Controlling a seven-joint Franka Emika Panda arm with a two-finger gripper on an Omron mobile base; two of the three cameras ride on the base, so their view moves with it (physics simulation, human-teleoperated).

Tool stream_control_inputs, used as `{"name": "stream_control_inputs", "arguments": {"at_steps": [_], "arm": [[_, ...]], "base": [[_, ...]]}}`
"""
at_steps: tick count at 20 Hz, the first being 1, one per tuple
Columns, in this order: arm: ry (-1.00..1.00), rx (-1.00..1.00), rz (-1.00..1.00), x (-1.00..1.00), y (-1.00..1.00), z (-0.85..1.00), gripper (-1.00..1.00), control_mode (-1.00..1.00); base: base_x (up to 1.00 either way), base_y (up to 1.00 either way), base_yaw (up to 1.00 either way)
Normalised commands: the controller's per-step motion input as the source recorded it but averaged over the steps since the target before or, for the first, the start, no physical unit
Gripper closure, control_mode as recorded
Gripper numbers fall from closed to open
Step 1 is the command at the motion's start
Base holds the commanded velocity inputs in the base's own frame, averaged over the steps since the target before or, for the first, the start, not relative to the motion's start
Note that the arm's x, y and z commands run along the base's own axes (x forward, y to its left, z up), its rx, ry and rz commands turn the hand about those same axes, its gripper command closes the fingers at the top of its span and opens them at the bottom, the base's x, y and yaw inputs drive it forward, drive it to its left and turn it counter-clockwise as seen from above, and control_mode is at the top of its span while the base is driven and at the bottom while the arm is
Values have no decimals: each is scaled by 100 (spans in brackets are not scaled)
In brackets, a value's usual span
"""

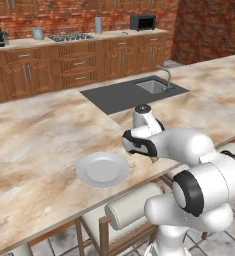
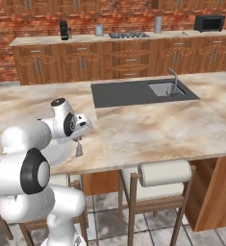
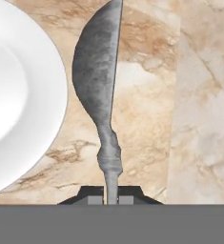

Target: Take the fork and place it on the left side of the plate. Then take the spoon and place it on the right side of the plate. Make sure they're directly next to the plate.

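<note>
So the spoon (image 3: 101,90) is pinched by its thin handle between the two fingertips of the gripper (image 3: 111,199), with the bowl pointing straight out ahead of the hand and seen edge-on. It's held just above the marble counter (image 3: 147,119), a bit off to the side of the white plate (image 3: 18,95); a narrow strip of counter can be seen between spoon and plate rim, so it's near but not touching. From the right base view the spoon (image 2: 79,150) is seen hanging down under the gripper (image 2: 78,142), close to the counter's front edge.

As for progress: the spoon half looks nearly done, since it's already carried to the plate's side and only needs to be lowered and let go, maybe nudged closer so it counts as directly next to the plate. No fork can be made out beside the plate (image 1: 103,170) in the left base view, so that part can't be confirmed either way.
</note>
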Motion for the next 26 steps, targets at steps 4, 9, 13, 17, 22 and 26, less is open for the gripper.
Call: {"name": "stream_control_inputs", "arguments": {"at_steps": [4, 9, 13, 17, 22, 26], "arm": [[0, 5, 0, 15, -1, -32, 100, -100], [0, 1, 0, 2, 0, -46, 100, -100], [0, 2, 0, 0, -2, -40, 100, -100], [0, 2, 0, 9, -1, -27, 100, -100], [1, 0, 0, 25, 0, -24, 100, -100], [2, 1, 0, 25, 0, -20, 100, -100]], "base": [[0, 0, 0], [0, 0, 0], [0, 0, 0], [0, 0, 0], [0, 0, 0], [0, 0, 0]]}}
